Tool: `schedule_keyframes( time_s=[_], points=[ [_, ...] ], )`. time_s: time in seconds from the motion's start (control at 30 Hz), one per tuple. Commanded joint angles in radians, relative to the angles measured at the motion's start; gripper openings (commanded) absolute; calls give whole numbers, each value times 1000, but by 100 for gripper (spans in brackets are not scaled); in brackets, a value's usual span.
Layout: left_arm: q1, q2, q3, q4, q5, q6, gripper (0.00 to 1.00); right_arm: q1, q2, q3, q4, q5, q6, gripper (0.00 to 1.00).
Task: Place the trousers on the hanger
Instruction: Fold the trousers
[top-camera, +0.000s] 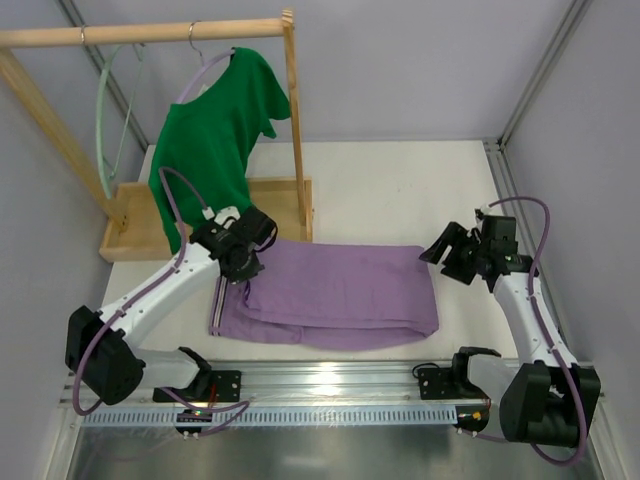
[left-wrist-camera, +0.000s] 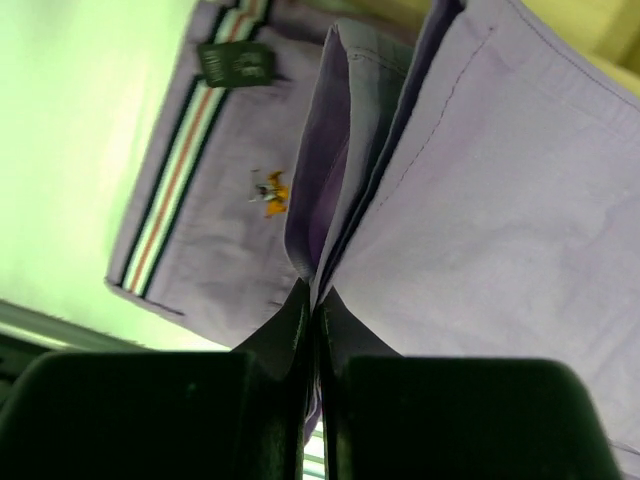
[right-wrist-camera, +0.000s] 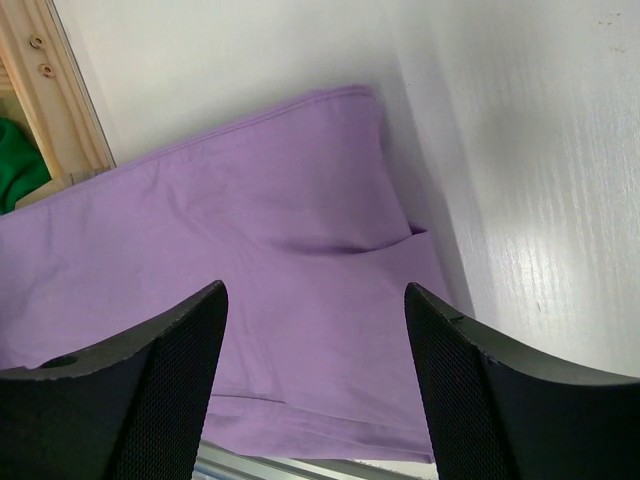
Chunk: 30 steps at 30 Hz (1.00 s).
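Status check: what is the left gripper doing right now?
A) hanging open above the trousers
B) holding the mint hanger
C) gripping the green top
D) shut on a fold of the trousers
D: the left wrist view shows the left gripper pinched shut on layered folds of the trousers.

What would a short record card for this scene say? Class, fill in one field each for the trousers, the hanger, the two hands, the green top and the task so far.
trousers: lilac, folded, on the table with the upper layer's left end lifted, striped waistband at the left
hanger: mint green, hooked on the wooden rail, nothing on it
left hand: shut on a fold of the trousers near the waistband
right hand: open, by the trousers' right end, holding nothing
green top: hung on the same rail, right of the hanger
task so far: trousers not yet on the hanger
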<state>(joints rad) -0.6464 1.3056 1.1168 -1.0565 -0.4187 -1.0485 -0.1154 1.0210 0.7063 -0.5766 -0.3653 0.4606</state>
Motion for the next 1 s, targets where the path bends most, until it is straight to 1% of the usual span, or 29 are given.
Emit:
schedule_keyframes(
  time_s=[0.0, 0.1, 0.33, 0.5, 0.53, 0.57, 0.63, 0.67, 0.7, 0.77, 0.97],
  points=[
    [43, -38, -43, -54, -43, 24, 1, 0, 19, -5, 63, -26, 15, 75],
    [76, -49, -89, -51, -40, 35, 0, 0, 24, -24, 83, -38, 21, 74],
    [120, -37, -141, -53, -32, 47, 1, 0, 48, -50, 101, -35, 16, 75],
    [145, -11, -160, -80, -89, 33, 1, 0, 62, -50, 106, -41, 12, 74],
    [149, -11, -158, -91, -95, 30, 6, 0, 62, -53, 106, -46, 10, 75],
    [152, -15, -155, -99, -112, 27, 22, 2, 59, -60, 107, -52, 10, 75],
    [156, -25, -143, -109, -132, 25, 39, 9, 56, -68, 109, -57, 4, 75],
    [157, -28, -126, -125, -147, 28, 50, 13, 57, -71, 110, -58, 1, 75],
    [159, -32, -118, -128, -176, 33, 55, 14, 66, -73, 112, -60, 0, 75],
    [172, -37, -106, -125, -192, 42, 62, 17, 80, -70, 115, -64, -11, 74],
    [240, -20, -169, 19, -60, 151, 65, 17, 116, -82, 133, -73, -33, 75]
  ],
)
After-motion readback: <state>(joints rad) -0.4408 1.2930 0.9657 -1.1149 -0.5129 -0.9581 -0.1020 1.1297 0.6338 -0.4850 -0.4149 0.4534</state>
